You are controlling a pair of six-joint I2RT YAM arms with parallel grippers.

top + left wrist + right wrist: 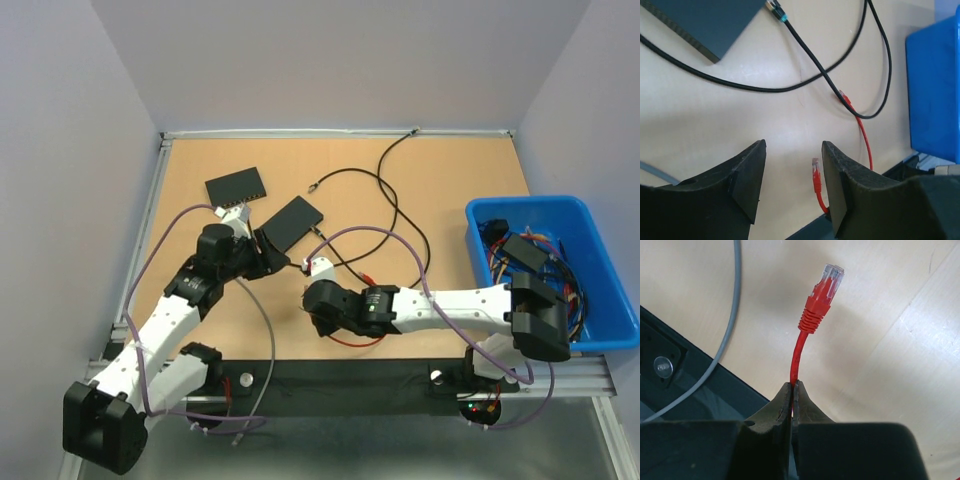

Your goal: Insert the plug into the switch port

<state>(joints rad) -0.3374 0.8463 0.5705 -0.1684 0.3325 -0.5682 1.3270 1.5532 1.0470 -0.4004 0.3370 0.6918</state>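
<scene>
**Right arm.** The right gripper [792, 390] is pinching the red cable [796, 357], its jaws pressed together on the cable a short way behind the ribbed boot. The plug [827, 285] is standing free above the fingertips, its clear tip pointing toward 1 o'clock in the wrist view, over the bare table [900, 370]. A grey cable [730, 315] is running past at 10 o'clock of the jaws. In the top view this gripper [318, 305] is hanging low over the middle of the table, and slack red cable [350, 342] is curving out at 5 o'clock of it.

**Left arm.** The left gripper [792, 172] is holding nothing, its jaws set moderately apart. In the top view it [272, 252] is sitting at 7 o'clock of the near switch [292, 222]; whether it is touching the box cannot be told.

**Surroundings.** The plug is being held up at 5 o'clock of the near switch, well apart from it. A far switch [237, 187] is lying at 10 o'clock of the near one. A black cable [395, 200] is looping across the table, and one connector [776, 7] is resting just beside the near switch [705, 20]. A blue bin [530, 201] of cables is standing at 3 o'clock.
</scene>
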